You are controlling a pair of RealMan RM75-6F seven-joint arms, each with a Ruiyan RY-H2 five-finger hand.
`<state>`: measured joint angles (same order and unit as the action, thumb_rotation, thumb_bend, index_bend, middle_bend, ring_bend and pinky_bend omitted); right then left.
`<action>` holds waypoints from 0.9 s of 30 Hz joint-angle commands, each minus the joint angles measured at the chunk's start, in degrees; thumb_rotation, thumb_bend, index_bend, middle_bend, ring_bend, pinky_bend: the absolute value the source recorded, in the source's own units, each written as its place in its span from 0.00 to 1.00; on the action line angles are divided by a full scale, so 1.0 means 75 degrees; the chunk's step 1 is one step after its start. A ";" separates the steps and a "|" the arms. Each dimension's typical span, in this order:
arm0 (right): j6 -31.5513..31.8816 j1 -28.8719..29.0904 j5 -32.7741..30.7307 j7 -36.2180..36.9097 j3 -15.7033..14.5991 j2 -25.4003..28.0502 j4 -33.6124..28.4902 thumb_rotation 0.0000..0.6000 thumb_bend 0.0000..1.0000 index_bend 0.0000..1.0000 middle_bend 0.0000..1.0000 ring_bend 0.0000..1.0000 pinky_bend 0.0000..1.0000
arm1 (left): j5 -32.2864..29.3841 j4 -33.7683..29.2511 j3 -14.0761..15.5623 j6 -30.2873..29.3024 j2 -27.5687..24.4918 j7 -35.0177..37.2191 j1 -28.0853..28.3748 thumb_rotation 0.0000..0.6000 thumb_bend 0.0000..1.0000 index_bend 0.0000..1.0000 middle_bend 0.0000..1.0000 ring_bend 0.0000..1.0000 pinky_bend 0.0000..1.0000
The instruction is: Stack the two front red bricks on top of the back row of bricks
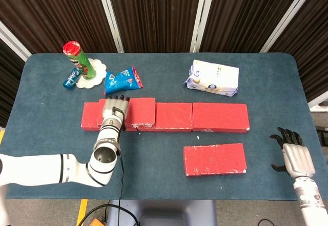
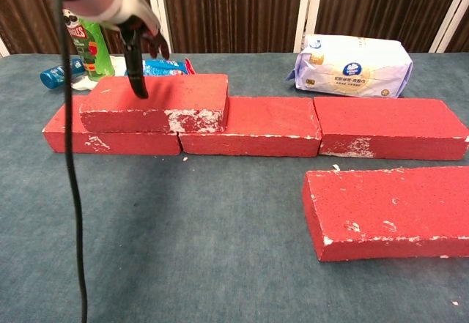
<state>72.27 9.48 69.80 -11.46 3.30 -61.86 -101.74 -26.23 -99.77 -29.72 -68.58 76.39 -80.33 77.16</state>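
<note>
Resting across the left end of the back row, the stacked brick (image 2: 154,102) sits on top with its right edge overhanging the seam between the first and second bricks below — a bond-like offset that should keep it steady. The left hand (image 1: 114,110) is above this brick's left part, fingers pointing toward twelve o'clock; in the chest view its fingertips (image 2: 137,81) come down to the top face, but whether they press, pinch an edge or merely hover I cannot tell. The back row (image 1: 195,117) runs from nine o'clock to three o'clock across the middle of the surface (image 1: 154,164) and counts three bricks laid end to end. One front brick (image 1: 214,159) lies flat at about five o'clock, well apart from the row and untouched, so by my judgement the task is half done. The right hand (image 1: 293,154) hovers at four o'clock near the surface's right edge, fingers spread and holding nothing — placed, I would guess, to reach that last brick. Red bricks in all: five. Behind the row, at eleven o'clock, stand one green can (image 1: 79,59), one blue snack packet and one small blue bottle on its side; at one o'clock lies one white tissue pack (image 1: 213,78), all clear of the stacking line.
</note>
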 commanded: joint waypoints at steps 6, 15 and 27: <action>0.0358 -0.0085 0.0510 0.0354 0.0026 -0.0130 0.0240 1.00 0.00 0.34 0.15 0.09 0.00 | 0.7845 -0.3762 0.1881 -0.0524 -0.1971 0.3210 -0.3305 1.00 0.23 0.00 0.00 0.00 0.04; 0.0574 -0.0079 0.1043 0.0351 -0.0027 -0.0427 0.0366 1.00 0.00 0.31 0.15 0.09 0.00 | 1.3561 -0.1681 0.4719 -0.2244 -0.2481 0.7561 -0.7153 1.00 0.23 0.00 0.00 0.00 0.03; -0.1261 0.1423 -0.0458 -0.1642 0.0527 0.0425 -0.2174 1.00 0.00 0.17 0.12 0.07 0.00 | 1.4017 0.0645 0.4831 -0.3058 -0.1229 0.9128 -0.8711 1.00 0.23 0.00 0.00 0.00 0.02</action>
<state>66.18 15.96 71.66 -17.00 5.25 -61.12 -112.05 78.04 -95.88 6.12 -90.71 66.28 -12.50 12.72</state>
